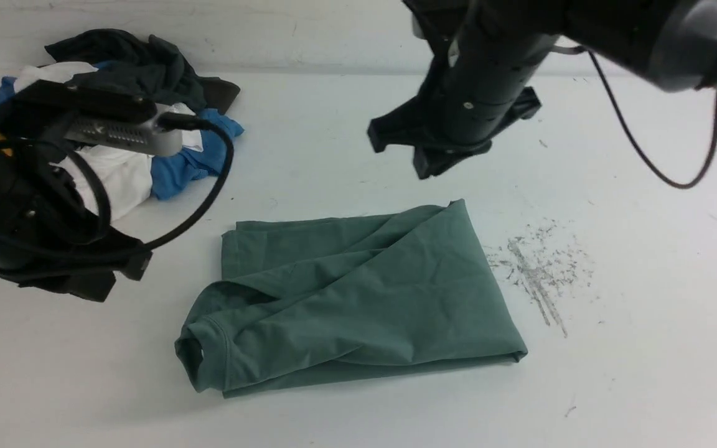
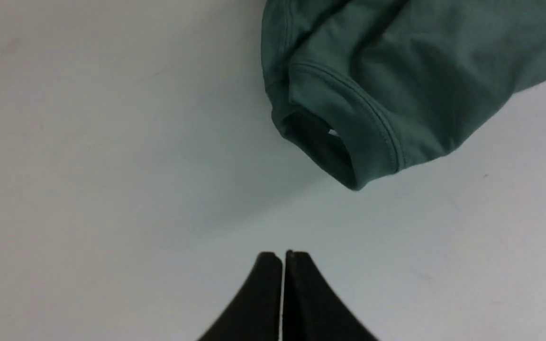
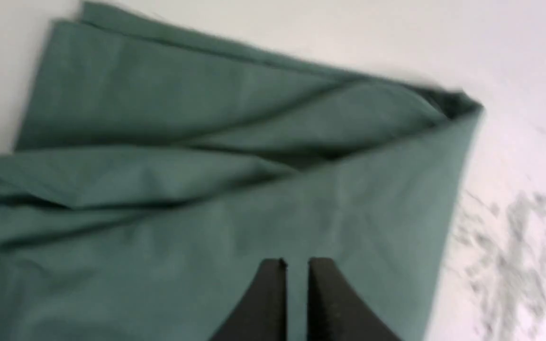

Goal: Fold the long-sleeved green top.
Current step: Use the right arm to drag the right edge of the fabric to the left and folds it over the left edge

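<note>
The green long-sleeved top (image 1: pixel 358 292) lies folded into a rough rectangle in the middle of the white table (image 1: pixel 645 348), with its neck opening (image 1: pixel 200 351) at the near left corner. My left gripper (image 1: pixel 119 274) is shut and empty, high over bare table just left of that collar (image 2: pixel 377 137). In the left wrist view the left gripper (image 2: pixel 283 255) points at the table short of the neck hole. My right gripper (image 1: pixel 399 155) hangs in the air above the top's far right part. Its fingers (image 3: pixel 296 261) stand almost together, with nothing between them, over the green cloth (image 3: pixel 206 189).
A pile of clothes sits at the back left: a dark charcoal garment (image 1: pixel 147 74), a bright blue one (image 1: pixel 190 165) and a white one (image 1: pixel 119 177). Grey scuff marks (image 1: pixel 539 267) mark the table right of the top. A thin cable (image 1: pixel 645 155) hangs from the right arm.
</note>
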